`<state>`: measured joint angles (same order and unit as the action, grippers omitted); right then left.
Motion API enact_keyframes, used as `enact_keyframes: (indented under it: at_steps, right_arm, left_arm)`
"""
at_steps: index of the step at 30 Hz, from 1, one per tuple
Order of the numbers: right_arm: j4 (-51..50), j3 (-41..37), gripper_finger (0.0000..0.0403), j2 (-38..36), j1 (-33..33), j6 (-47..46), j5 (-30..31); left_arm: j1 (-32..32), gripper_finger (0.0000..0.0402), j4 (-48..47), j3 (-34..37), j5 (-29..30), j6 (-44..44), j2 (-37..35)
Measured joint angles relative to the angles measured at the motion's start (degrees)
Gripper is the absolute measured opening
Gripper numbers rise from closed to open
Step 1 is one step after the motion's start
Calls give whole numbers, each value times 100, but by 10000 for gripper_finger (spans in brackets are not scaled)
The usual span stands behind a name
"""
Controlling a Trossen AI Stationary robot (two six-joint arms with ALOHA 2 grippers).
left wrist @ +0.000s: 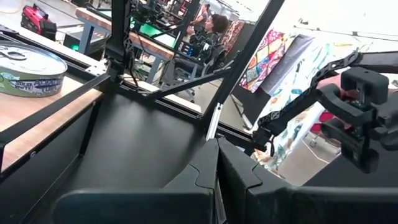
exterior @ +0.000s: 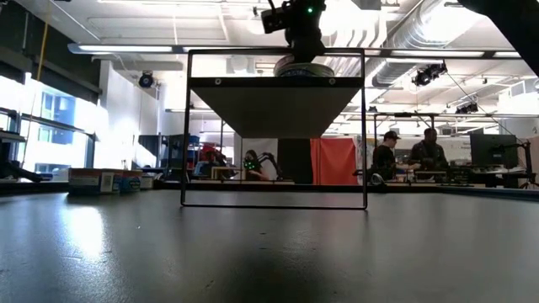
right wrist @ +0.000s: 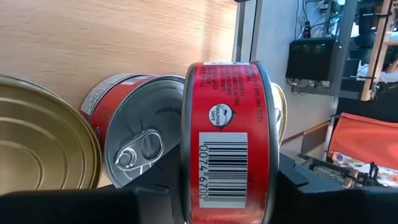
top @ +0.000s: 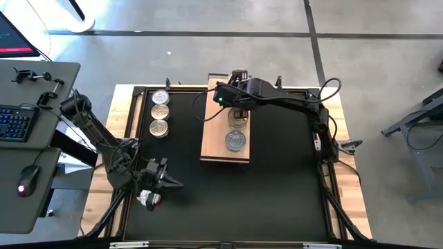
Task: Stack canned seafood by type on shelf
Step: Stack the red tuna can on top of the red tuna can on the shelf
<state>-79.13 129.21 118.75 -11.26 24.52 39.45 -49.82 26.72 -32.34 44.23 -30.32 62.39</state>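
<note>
The left claw (top: 168,182) rests low over the near-left part of the black surface (top: 277,187), its two fingers (left wrist: 205,177) pressed together and holding nothing.

Farther back, the wooden shelf (top: 211,142) stands lengthwise near the middle of the surface, reaching toward its far edge. A silver-lidded tin (top: 235,141) lies flat on the near half of the shelf, and a second tin (top: 238,122) lies just beyond it, partly under the right arm.

The right claw (top: 235,104) hangs over the far half of the shelf, pinching a red-labelled tin (right wrist: 227,149) on edge, barcode facing the wrist camera. Right behind that tin, a red-sided tin with a silver pull-tab lid (right wrist: 140,146) lies flat on the shelf, and a gold-lidded tin (right wrist: 43,143) sits just beside it.

Three more tins (top: 160,112) stand in a row along the left edge of the surface, running toward its far-left corner. One of the tins on the shelf shows on the pale wood in the left wrist view.

In the room beyond the surface, people (exterior: 408,151) sit at desks.
</note>
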Motion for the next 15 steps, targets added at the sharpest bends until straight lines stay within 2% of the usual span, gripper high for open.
enact_keyframes:
  at_steps: [15]
  right_arm:
    - [-89, 0, 129, 51, -49, -648, 207]
  left_arm:
    - [-7, 0, -141, 0, 0, -368, 0]
